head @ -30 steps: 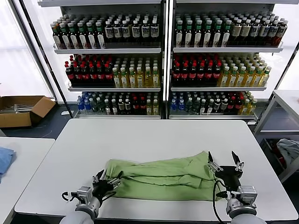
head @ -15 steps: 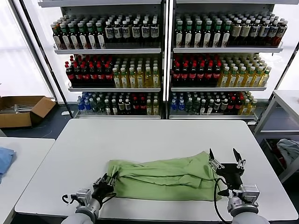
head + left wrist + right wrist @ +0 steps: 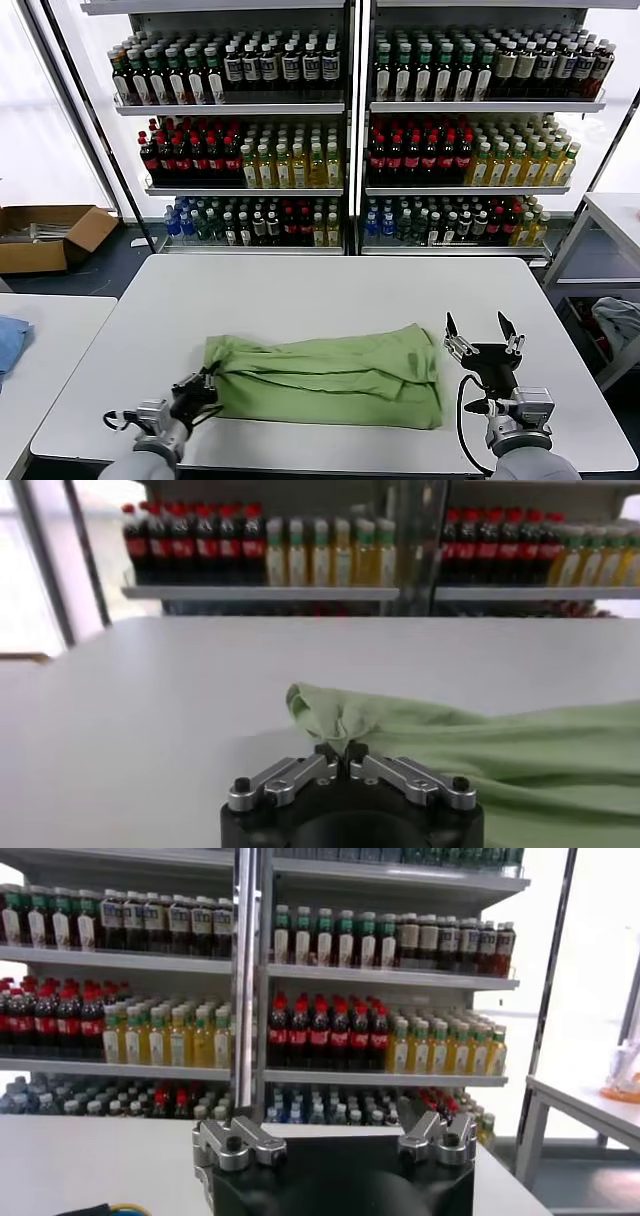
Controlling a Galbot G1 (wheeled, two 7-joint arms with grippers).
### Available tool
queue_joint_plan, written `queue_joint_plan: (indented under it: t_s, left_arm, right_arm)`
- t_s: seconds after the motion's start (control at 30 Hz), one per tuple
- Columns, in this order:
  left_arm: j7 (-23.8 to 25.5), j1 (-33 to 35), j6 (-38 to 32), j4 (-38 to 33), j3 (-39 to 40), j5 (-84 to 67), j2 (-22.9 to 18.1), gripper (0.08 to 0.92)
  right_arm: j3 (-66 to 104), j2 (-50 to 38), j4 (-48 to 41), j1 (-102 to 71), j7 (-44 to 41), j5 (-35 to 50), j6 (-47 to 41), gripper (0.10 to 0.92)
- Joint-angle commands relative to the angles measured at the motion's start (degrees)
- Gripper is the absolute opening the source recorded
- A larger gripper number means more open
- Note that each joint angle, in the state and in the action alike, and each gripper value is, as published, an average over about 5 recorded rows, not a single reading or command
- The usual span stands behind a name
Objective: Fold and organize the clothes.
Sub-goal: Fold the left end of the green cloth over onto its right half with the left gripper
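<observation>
1. Clothes here means one light green short-sleeved polo shirt (image 3: 330, 375), and the left gripper (image 3: 343, 757) is clenched on a bunched corner of it, at the shirt's left end near the front-left of the white rectangular table (image 3: 330, 285).
2. The right gripper (image 3: 484, 335) hangs just off the shirt's right end with its two fingers spread and nothing between them; in the right wrist view it faces the shelves, not the cloth.
3. The shirt lies along the front of the table as a long band, already doubled over lengthwise with creased layers showing; no collar, buttons or print can be made out from here.
4. As I judge it, the folding is partway done: the long fold is in, but the band has yet to be folded across into a compact bundle and set down neatly.
5. Count: one shirt, one table in use, two grippers.
6. Farther out stand two tall shelf units of bottled drinks (image 3: 350, 130), bottles too many to count, one open brown cardboard box (image 3: 50, 235) on the floor at far left, and one blue cloth (image 3: 8, 340) on a side table.
</observation>
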Motion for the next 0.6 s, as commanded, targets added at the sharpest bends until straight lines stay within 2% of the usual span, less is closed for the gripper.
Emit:
queue_joint_plan:
  t_s: [0.03,0.13,0.23,0.37,0.6]
  left_arm:
    - [1.96,0.2,-2.81,8.94,-27.23,-5.31,25.63,0.111]
    - [2.38,-0.88,-3.27,13.54,-30.95,-4.39,30.58,0.111]
    - [2.6,-1.22,-2.48,11.87,-30.23,-3.66,30.14,0.111]
    - [2.92,-0.14,-1.13,3.22,-24.02,-1.4,24.41,0.111]
    - [0.86,-0.33,3.58,-10.24,-6.92,-1.32,12.58,0.111]
  right_arm:
    - [-0.81,-0.22,-0.32,2.08,0.15,0.31,-0.42,0.823]
    - [-1.81,-0.06,-0.49,2.88,0.37,0.31,-0.6,0.823]
    - [-2.47,0.23,-0.47,3.33,0.55,0.25,-0.82,0.823]
    - [-2.4,0.52,-0.21,2.87,0.66,0.09,-0.9,0.823]
    - [0.26,0.5,0.44,0.44,0.72,-0.04,-0.49,0.823]
